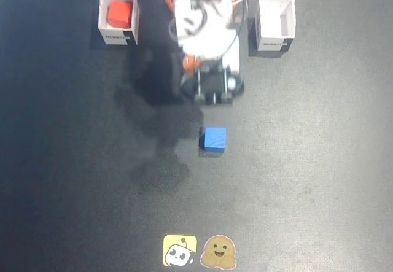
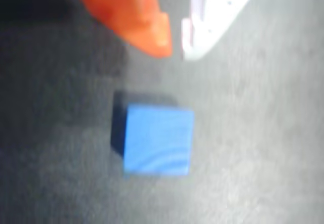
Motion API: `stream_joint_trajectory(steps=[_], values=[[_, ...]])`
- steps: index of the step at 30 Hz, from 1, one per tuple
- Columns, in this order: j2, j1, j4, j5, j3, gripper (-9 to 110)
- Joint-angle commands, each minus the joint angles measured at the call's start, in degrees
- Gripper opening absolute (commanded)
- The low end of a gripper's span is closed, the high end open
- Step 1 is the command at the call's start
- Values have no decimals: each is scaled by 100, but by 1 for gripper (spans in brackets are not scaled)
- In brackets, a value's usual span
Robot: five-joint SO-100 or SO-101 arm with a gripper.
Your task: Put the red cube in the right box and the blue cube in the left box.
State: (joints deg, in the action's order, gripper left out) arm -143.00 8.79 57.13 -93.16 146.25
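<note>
— Overhead, what does the fixed view record of the arm?

— A white and black robot arm reaches down from the top centre of the frame over a dark grey mat. Its two-finger gripper hangs just above a small solid bright blue cube, which sits on the mat near the centre of the frame, apart from the arm.

— And the fingers?

— In the wrist view, an orange finger and a white finger enter from the top edge, their tips standing a narrow gap apart and holding nothing. The blue cube lies below them, untouched.

— The other cube?

— The small solid red-orange cube rests inside an open white cardboard box at the upper left of the fixed view. A second open white box stands at the upper right.

— Any writing?

— Each box carries a dark label on its front face, too small to read. Two cartoon stickers, a yellow one and a tan smiling one, sit at the bottom centre.

— What does only one camera show?

— Boxes, red cube and stickers appear in the fixed view alone; the fingertip gap shows only from the wrist.
</note>
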Motion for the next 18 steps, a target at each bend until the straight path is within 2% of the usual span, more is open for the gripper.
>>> stream_joint_trajectory(steps=[1, 8, 18], values=[[642, -35, -360, -53, -536, 0], [1767, -35, -809, -167, -1046, 1], [2698, 149, -1222, -448, -1397, 12]])
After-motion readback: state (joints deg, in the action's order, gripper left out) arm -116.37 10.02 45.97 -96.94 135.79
